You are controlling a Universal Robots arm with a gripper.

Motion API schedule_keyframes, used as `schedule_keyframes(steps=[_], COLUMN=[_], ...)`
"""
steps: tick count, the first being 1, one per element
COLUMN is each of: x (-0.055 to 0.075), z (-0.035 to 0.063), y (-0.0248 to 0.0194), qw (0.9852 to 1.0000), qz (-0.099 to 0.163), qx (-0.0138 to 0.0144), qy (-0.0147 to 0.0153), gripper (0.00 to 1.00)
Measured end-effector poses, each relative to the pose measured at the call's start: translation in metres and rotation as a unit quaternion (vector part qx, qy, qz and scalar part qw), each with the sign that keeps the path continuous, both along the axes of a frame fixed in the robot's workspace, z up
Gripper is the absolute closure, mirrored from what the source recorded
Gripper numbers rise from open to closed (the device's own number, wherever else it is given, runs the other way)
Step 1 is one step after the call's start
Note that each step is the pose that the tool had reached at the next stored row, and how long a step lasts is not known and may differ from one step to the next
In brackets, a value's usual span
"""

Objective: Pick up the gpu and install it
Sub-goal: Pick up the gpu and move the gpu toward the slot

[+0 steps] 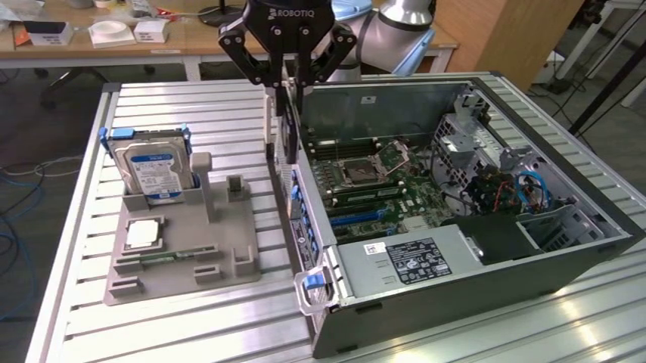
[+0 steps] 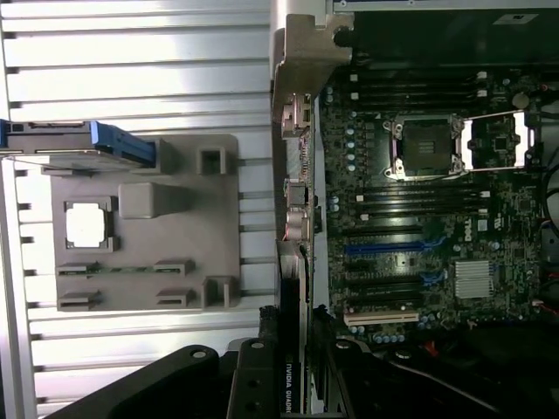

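Note:
My gripper point(image 1: 290, 82) is shut on the top edge of the gpu point(image 1: 290, 128), a thin dark card that hangs upright with its silver end bracket point(image 1: 268, 125) toward the exterior view's left. The card is in the air above the left wall of the open computer case point(image 1: 565, 178), clear of the motherboard point(image 1: 394, 189). In the wrist view the gripper point(image 2: 297, 375) looks down along the gpu point(image 2: 293, 288), edge-on, with its bracket point(image 2: 297, 87) over the case wall. The motherboard point(image 2: 419, 218) with its blue expansion slot point(image 2: 384, 247) lies beside it.
A grey parts holder point(image 1: 181, 280) stands on the slatted table left of the case. It carries a hard drive point(image 1: 151, 170) upright, a processor chip point(image 1: 144, 233) and a memory stick point(image 1: 166, 257). The power supply point(image 1: 414, 261) fills the case's near corner.

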State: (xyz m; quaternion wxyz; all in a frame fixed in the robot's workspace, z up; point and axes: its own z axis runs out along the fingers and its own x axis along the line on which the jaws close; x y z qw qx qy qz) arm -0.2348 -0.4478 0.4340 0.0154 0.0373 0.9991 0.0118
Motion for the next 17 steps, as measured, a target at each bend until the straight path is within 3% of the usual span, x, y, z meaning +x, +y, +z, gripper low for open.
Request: schedule_keyframes(steps=[17], x=[0.012], z=[0.0], y=[0.0], qw=[1.0], qz=[0.0], qx=[0.0], qy=[0.0], gripper=[0.74])
